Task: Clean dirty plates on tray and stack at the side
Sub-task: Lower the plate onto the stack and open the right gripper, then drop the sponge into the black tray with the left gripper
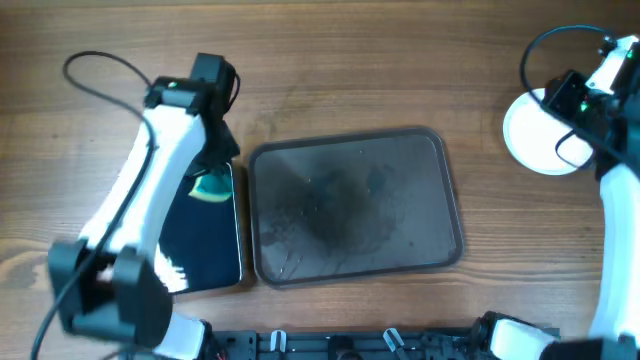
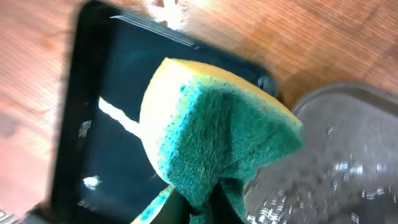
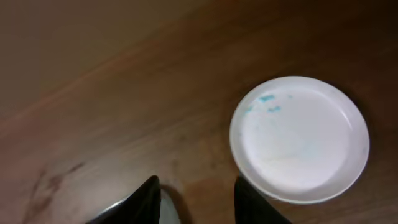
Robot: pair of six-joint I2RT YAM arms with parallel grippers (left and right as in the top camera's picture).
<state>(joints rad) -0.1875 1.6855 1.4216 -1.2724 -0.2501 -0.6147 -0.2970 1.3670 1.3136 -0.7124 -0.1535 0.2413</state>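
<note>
Currently my left tool (image 2: pixel 200 210) grips the sponge (image 2: pixel 217 143) above the black tray (image 1: pixel 215 240), left edge of counter (image 1: pixel 400 60). I see the right tool (image 3: pixel 200 202) part open; white plate (image 3: pixel 298 140) near far right corner, grey tray (image 1: pixel 350 200) mid-counter.

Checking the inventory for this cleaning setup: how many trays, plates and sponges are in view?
Trays: 2, the grey tray and the black tray
Plates: 1, a white plate; I cannot tell if others lie under it
Sponges: 1, the sponge
Total: 4
</note>
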